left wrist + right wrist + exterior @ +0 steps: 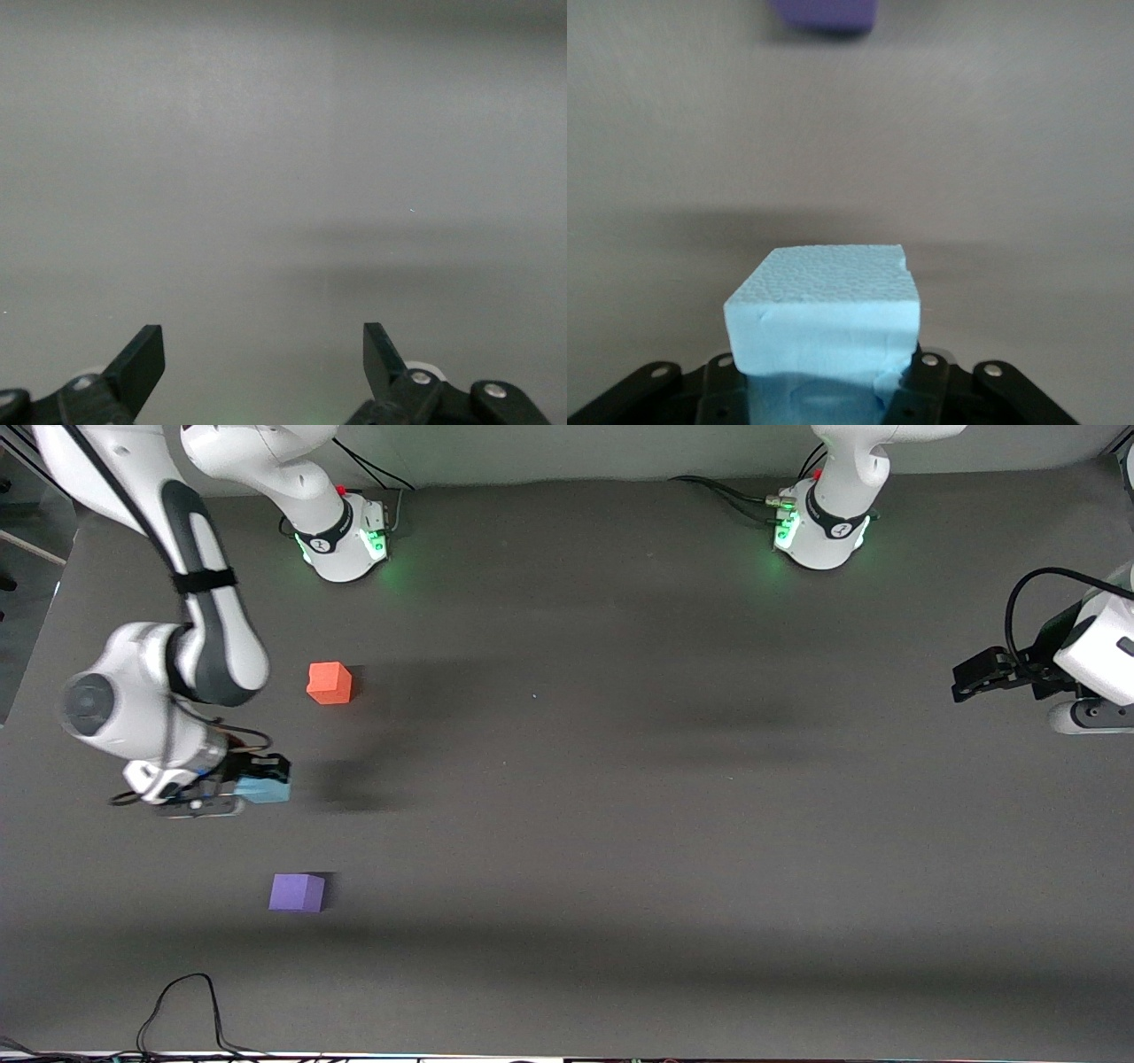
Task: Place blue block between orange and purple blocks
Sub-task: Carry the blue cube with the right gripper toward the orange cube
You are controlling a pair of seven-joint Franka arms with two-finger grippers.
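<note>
My right gripper (252, 784) is shut on the light blue block (264, 788), holding it above the table between the other two cubes, a little toward the right arm's end. The blue block (824, 310) fills the near part of the right wrist view and hides the fingertips. The orange block (330, 683) rests on the table farther from the front camera. Nearer to that camera lies the purple block (297, 892), whose edge (826, 15) also shows in the right wrist view. My left gripper (967, 677) waits open at the left arm's end; its fingers (142, 363) have nothing between them.
A dark grey mat (620, 824) covers the table. Both arm bases (350, 536) (819, 531) stand along the edge farthest from the front camera. A black cable (182, 1014) loops at the edge nearest the camera.
</note>
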